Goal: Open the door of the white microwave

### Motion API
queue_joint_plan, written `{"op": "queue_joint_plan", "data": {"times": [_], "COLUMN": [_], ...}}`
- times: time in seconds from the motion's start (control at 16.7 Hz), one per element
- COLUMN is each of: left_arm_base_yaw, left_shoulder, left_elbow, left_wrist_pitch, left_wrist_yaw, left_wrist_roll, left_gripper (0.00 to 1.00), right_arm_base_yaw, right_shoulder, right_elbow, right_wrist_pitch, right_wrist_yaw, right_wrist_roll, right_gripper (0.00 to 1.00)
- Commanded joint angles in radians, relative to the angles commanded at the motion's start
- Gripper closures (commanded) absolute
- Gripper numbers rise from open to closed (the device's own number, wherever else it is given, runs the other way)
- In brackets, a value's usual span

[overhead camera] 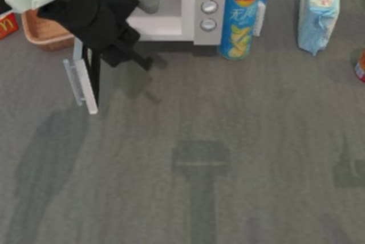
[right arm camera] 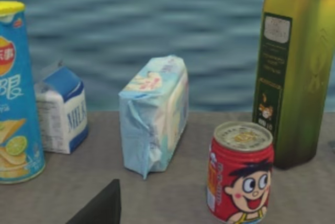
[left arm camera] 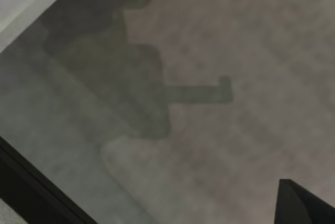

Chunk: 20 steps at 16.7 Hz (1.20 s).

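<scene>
Swinging outward on its hinge, the door [overhead camera: 81, 81] stood well clear of the white microwave [overhead camera: 188, 13], which sat at about eleven o'clock on the tabletop [overhead camera: 228, 141] against the far edge. In the top view the panel appeared edge-on, running from the oven's left front corner toward the near side, and the cavity behind it lay exposed. The left claw [overhead camera: 94, 78] hung right at that panel, its dark fingers reaching down along the door's inner face; whether they were pinched on the panel or apart could not be told, since the arm hid the tips and the left wrist view showed only tabletop, shadow, a pale corner, a dark bar at lower left and a dark fingertip at lower right. The right arm was parked off the three o'clock side; its wrist view looked across a blue chip can [right arm camera: 15, 93], a milk carton [right arm camera: 63, 109], a tissue pack [right arm camera: 154, 114], a red drink can [right arm camera: 239, 174] and a green bottle [right arm camera: 301, 67], and its claw's state could not be told either.

By my reading the opening step was near its end, with the door roughly square to the oven front. The next move seemed to call for pushing the door further open toward the left with the left claw, without brushing the brown basket [overhead camera: 43, 33] at ten o'clock.
</scene>
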Motion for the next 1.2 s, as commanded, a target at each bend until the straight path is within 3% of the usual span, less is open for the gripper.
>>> {"op": "queue_joint_plan", "data": {"times": [0.24, 0.42, 1.2], "left_arm_base_yaw": [0.094, 0.131, 0.134], "left_shoulder": [-0.083, -0.118, -0.120], "left_elbow": [-0.101, -0.144, -0.147], "left_wrist_pitch": [-0.019, -0.026, -0.027], "left_wrist_yaw": [0.134, 0.188, 0.192], "left_wrist_roll": [0.252, 0.332, 0.338], "left_gripper": [1.00, 1.00, 1.00], "right_arm_base_yaw": [0.000, 0.000, 0.000], "right_shoulder": [0.000, 0.000, 0.000], "right_elbow": [0.000, 0.000, 0.000], "right_wrist_pitch": [0.000, 0.000, 0.000], "right_wrist_yaw": [0.000, 0.000, 0.000], "right_wrist_roll": [0.000, 0.000, 0.000], "right_gripper": [0.00, 0.00, 0.00]}}
